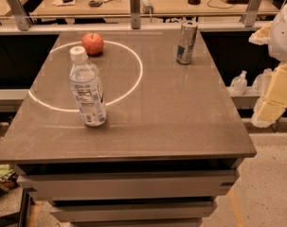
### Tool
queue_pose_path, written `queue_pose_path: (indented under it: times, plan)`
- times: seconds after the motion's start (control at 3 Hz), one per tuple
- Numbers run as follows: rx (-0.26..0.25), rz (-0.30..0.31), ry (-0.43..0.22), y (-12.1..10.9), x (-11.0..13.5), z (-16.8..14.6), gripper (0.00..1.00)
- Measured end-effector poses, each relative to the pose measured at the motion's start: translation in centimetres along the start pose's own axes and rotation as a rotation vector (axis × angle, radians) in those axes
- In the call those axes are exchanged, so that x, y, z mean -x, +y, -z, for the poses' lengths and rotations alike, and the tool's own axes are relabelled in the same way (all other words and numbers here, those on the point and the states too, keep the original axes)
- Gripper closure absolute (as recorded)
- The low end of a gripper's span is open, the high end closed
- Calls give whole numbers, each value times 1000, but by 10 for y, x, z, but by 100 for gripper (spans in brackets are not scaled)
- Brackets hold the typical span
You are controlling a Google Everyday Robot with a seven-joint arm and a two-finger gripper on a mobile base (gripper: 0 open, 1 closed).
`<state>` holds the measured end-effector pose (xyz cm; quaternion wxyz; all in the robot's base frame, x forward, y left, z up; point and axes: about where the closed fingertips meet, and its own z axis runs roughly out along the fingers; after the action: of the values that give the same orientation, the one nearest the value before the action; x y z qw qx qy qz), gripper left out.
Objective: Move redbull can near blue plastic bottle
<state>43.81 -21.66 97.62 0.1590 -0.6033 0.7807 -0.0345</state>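
The redbull can (pixel 186 42) stands upright near the far right corner of the grey table (pixel 171 122); it is silver and blue with a silver top. The blue plastic bottle (pixel 88 90) stands upright at the left middle of the table, clear with a white cap and a pale label. The two are far apart. My gripper (pixel 272 100) hangs off the table's right edge, beyond the right side and nearer to me than the can. It holds nothing that I can see.
A red apple (pixel 93 43) sits at the far left, behind the bottle, inside a white ring of light (pixel 133 79) on the tabletop. Small clear bottles (pixel 238 83) stand on a low shelf to the right. A railing and desks lie beyond the far edge.
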Motion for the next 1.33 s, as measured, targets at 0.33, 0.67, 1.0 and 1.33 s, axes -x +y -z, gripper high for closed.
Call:
queue_pose_path:
  times: [0.33,0.67,1.0,1.33]
  plan:
    - [0,0,0,0,0,0,0]
    - [-7,-68,-84,-5,-3,8,0]
    - [-3,-180,-257,-12,-31,-17,0]
    - [-51,-224,-472,-30,-54,-57,0]
